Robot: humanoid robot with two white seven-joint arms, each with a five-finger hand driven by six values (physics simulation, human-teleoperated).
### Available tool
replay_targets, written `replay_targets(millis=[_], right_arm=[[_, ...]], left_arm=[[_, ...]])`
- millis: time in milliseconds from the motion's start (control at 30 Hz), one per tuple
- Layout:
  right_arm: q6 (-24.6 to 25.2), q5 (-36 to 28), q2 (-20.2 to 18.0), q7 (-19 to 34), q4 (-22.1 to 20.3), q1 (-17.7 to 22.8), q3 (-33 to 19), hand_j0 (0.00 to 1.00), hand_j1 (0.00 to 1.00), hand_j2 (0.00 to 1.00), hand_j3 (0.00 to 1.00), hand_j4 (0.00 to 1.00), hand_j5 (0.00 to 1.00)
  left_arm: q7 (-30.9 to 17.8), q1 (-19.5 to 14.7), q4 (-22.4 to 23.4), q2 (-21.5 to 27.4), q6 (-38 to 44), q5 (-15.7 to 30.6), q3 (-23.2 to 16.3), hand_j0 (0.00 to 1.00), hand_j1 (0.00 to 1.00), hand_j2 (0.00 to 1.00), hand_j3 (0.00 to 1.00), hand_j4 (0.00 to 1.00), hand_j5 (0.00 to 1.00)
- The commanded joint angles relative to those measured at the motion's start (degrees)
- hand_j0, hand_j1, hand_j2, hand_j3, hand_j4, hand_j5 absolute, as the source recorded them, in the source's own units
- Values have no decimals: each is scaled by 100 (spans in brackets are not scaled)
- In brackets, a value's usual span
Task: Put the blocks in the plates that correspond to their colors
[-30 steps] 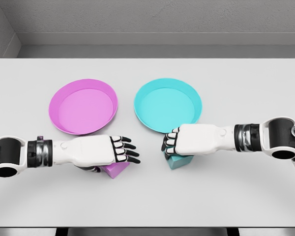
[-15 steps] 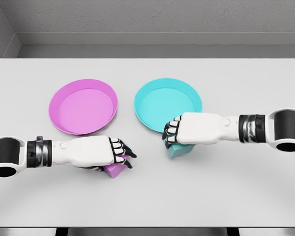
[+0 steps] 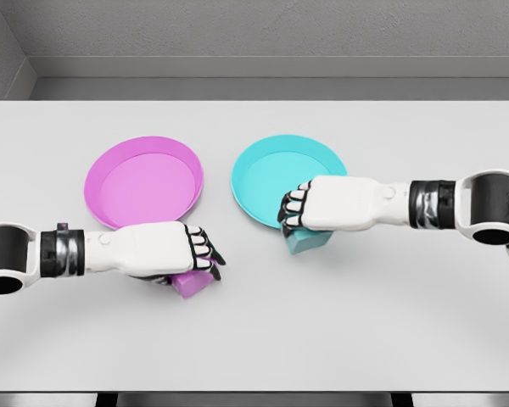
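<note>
Two blocks, two plates, one hand on each block. Left hand (image 3: 165, 254) lies over the pink block (image 3: 191, 283), fingers curled down round it, so it is pinching the block from above; only the block's lower near corner shows under the palm. It is being carried towards the pink plate, still in front of it, not in it. Right hand (image 3: 322, 205) is likewise closed over the teal block (image 3: 305, 242), which is at the near rim of the teal plate (image 3: 288, 180); whether it is off the table I cannot tell.

Both blocks look like small rigid cubes, likely light, with flat smooth faces that could slip or twist in a loose hold. Best grip is thumb against fingers on opposite flat sides, near the middle, not on corners. Neither block is in its plate yet
</note>
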Motion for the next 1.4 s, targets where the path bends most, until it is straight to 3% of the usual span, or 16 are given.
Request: replay_targets(millis=[0,133,367,533,900,1067,1133,1233,1333,1367], right_arm=[[13,-44,103,17,113,0,-1,53,53,53,53,53,53],[13,-61,103,17,122,-53,-1,53,53,53,53,53,53],[13,-70,489,17,710,-343,-1,53,53,53,53,53,53],[13,-70,577,17,869,-483,-1,53,53,53,53,53,53],[13,35,1237,52,1923,-853,16,53,53,53,53,53,53],[13,141,1448,52,2442,-967,16,54,54,54,54,54,54],[13,150,1448,52,2477,-967,16,55,55,55,55,55,55],[13,141,1492,52,2706,-967,16,69,69,69,69,69,69],[13,141,1492,43,2706,-967,8,99,99,99,99,99,99],[13,141,1492,43,2706,-967,8,99,99,99,99,99,99]], left_arm=[[2,-9,-27,5,7,49,5,71,71,71,71,71,71],[2,-62,-27,-4,7,49,5,71,71,71,71,71,71],[2,-185,8,5,7,57,13,70,70,70,70,70,70],[2,-264,25,5,7,75,110,70,70,70,70,70,70],[2,-264,122,31,7,75,426,70,70,70,70,70,70],[2,-378,368,22,7,75,479,70,70,70,70,70,70],[2,-431,430,22,7,75,470,70,70,70,70,70,70],[2,-501,553,5,7,75,470,70,70,70,70,70,70],[2,-519,632,-4,7,75,470,70,70,70,70,70,70],[2,-519,658,-4,7,75,470,70,70,70,70,70,70]])
